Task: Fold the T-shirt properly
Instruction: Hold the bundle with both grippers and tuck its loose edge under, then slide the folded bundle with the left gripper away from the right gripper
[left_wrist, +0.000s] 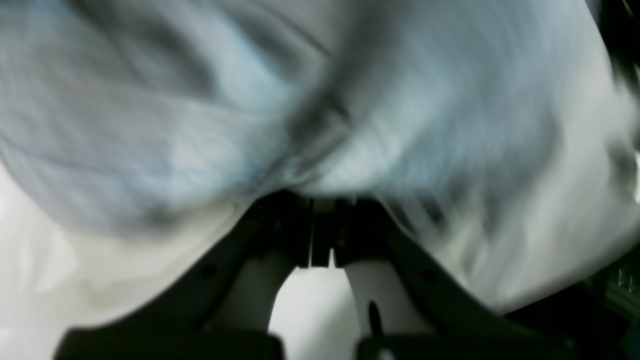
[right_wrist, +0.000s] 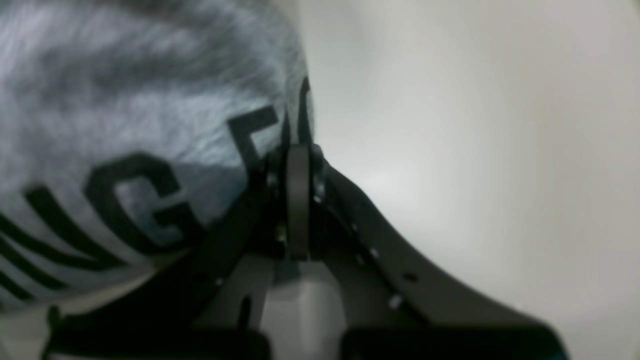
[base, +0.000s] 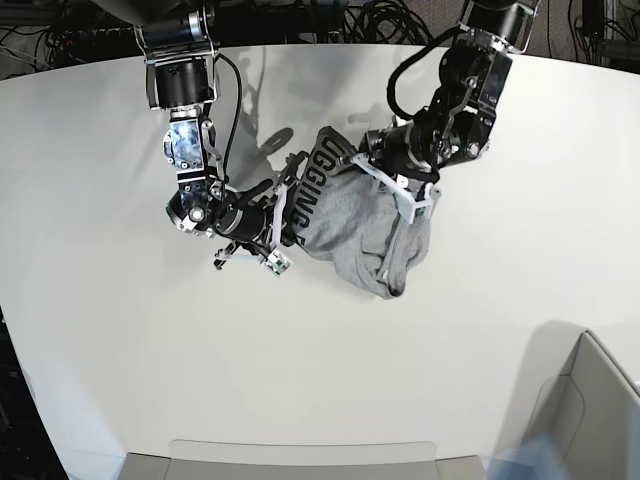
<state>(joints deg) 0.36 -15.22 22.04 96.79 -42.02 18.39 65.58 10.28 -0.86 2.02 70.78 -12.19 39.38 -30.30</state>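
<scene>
- Hanging bunched between the two arms, the T-shirt (base: 355, 225) sits over the upper middle of the white tabletop (base: 300, 370), with its lower folds sagging toward the surface; whether they touch it cannot be told.
- Wide bare tabletop lies in front of the garment and out to both sides, while the far edge is crowded with dark cables (base: 330, 20).
- A pale box-like corner (base: 590, 410) rises at the near right, cut off by the frame, and a light strip (base: 300, 458) runs along the near edge.
- The right gripper (right_wrist: 295, 150) has its jaws pressed together on the shirt's edge, right beside the printed side.
- The left gripper (left_wrist: 322, 220) has its jaws closed on a gather of grey cloth that fans out above them.
- The left wrist view is heavily smeared, so folds, seams and hems there cannot be made out, and cloth fills most of the view.
- In the base view each gripper's tips are buried in fabric, and the sleeves and collar cannot be picked out.
- Black block capitals run up the shirt's left flank in the base view, reading roughly "UGGING"; the start is hidden in a fold.
- The right wrist view shows the letters "G" and "F" clearly, with further strokes cut off.
</scene>
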